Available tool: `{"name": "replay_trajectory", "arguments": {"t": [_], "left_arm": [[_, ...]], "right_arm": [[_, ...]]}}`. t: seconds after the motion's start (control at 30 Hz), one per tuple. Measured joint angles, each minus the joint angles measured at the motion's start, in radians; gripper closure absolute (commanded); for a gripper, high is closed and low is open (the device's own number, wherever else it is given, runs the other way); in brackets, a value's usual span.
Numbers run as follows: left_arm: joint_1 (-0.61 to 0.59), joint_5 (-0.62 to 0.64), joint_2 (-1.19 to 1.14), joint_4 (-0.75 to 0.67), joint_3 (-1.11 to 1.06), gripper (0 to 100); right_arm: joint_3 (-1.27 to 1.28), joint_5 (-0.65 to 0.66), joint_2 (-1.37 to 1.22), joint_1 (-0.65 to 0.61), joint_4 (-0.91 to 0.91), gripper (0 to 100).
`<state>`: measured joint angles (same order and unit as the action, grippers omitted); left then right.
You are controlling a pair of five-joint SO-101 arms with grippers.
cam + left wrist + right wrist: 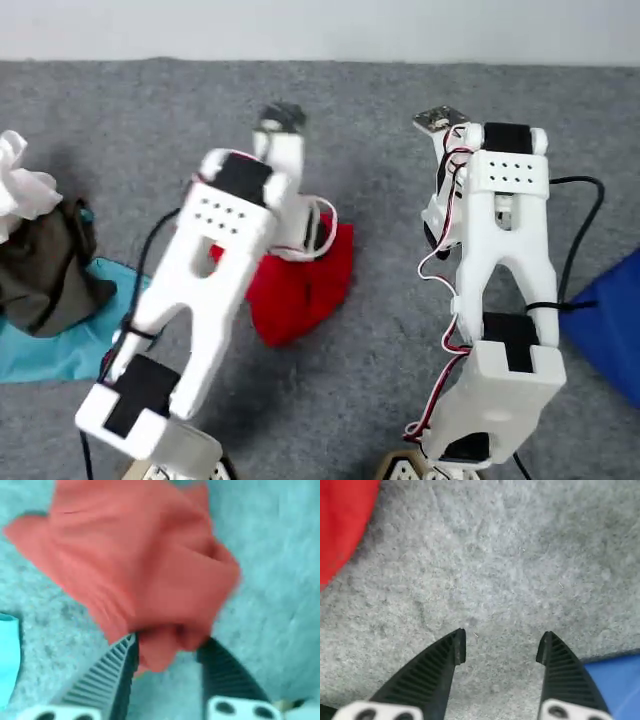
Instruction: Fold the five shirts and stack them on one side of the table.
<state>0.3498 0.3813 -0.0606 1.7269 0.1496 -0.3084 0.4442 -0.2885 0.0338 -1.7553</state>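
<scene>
Red shirt (300, 290) sits mid-surface, bunched into a lump, no clean fold lines. Left arm (220, 260) is over it. Left jaws are apart, with a wad of red cloth between them touching both inner faces. Can't tell if they're actually pinching it.

Right arm (500, 250) is to the right of the red shirt. Right jaws are apart over bare surface (400, 100), nothing between them.

Blue shirt (610, 320) is at the right edge, well apart from the rest. Only a corner shows, so its fold state is unknown.

Heap at the left edge:
- Teal shirt (50, 350) is spread flat at the bottom.
- Dark shirt (45, 270) is slumped on it.
- White shirt (20, 185) is crumpled at the far side of the heap, touching the dark one.

It reads as a loose pile, not a stack.

Status, my read:
- Five shirts accounted for.
- None looks properly folded.
- Red is the one in work, at best partway through a fold.
- No stack of five yet. Three are gathered on the left, which looks like the likely stacking side, but they'd need folding first.
- Blue looks untouched and farthest from the pile.
- Call it early: most folding and all the stacking remain.
</scene>
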Motion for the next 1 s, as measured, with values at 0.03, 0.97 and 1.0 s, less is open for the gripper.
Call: {"name": "replay_trajectory", "arguments": {"t": [0.03, 0.97, 1.0], "left_arm": [[-0.014, 0.021, 0.017, 0.0, 0.018, 73], [-1.135, -0.437, 0.29, 0.0, -0.376, 76], [-1.157, -0.453, 0.29, 0.0, -0.391, 76]], "right_arm": [[0.0, 0.0, 0.0, 0.0, 0.0, 75.4], [0.0, 0.072, 0.058, -0.801, 0.0, 63.0], [0.0, 0.072, 0.038, -0.807, 0.0, 63.0]]}}
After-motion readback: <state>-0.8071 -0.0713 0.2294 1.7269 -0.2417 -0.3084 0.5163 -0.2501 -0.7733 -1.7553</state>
